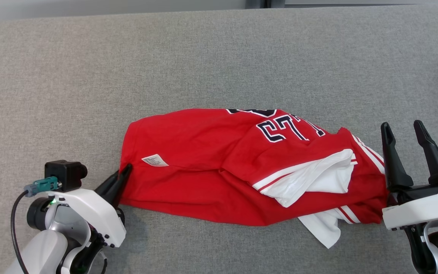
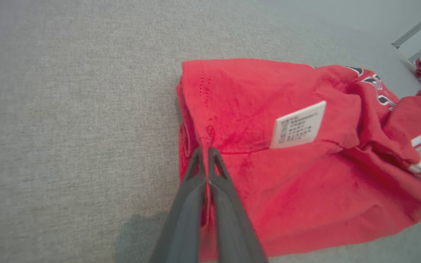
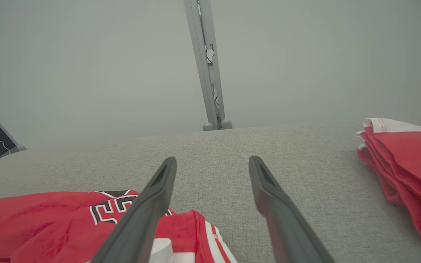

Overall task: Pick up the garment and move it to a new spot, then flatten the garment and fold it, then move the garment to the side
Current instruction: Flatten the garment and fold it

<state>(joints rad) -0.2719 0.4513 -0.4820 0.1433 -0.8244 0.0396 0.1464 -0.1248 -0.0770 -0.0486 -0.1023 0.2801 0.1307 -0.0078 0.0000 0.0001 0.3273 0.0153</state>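
Head view: one crumpled red fabric garment with white trim (image 1: 203,152) lies mid grey felt table (image 1: 89,76).
Left wrist view: left gripper (image 2: 203,151) is pinched shut on the garment's hem, probably to lift it; one white care label (image 2: 298,125).
Right wrist view: right gripper (image 3: 212,162) is spread wide and empty, probably ready for the garment's other end; one folded red stack (image 3: 411,153) lies apart.
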